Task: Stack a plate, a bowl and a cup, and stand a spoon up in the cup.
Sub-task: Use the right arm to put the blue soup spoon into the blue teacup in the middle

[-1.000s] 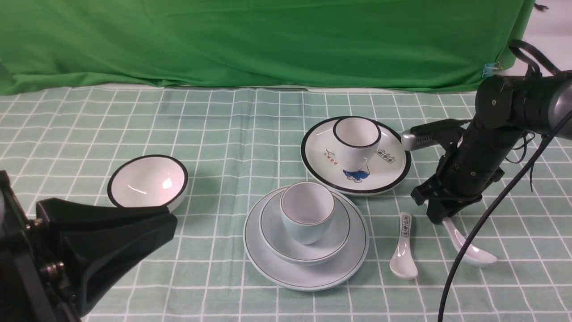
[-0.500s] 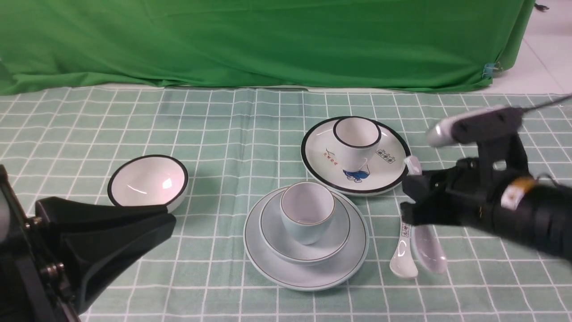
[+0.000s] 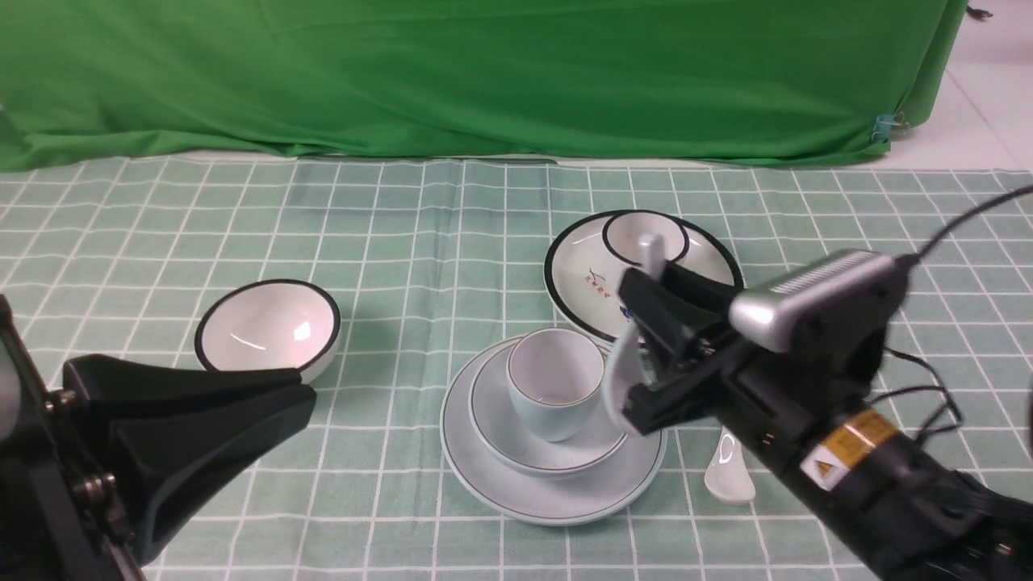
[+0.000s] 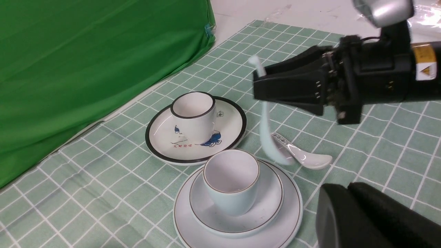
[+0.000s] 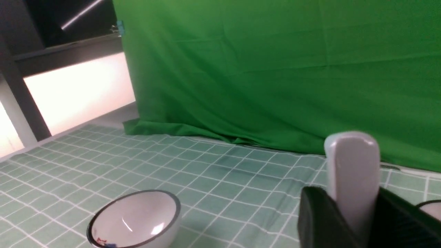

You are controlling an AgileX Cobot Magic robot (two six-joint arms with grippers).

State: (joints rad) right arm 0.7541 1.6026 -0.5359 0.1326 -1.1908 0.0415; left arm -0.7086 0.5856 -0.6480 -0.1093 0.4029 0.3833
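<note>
At far left your left gripper is held high, jaws together, holding nothing. Behind it stands the black-rimmed white bowl; only the right wrist view shows red and blue print inside it. In the middle the cup stands in the bowl on the plate. Just right of the cup, your right gripper is clamped on the spoon, handle up, scoop down, outside the cup. Behind, the black-rimmed plate carries red characters, too small to read. The short spoon lies on the cloth; its handle printing shows only from the left wrist. A yellow warning-triangle label marks your right arm.
</note>
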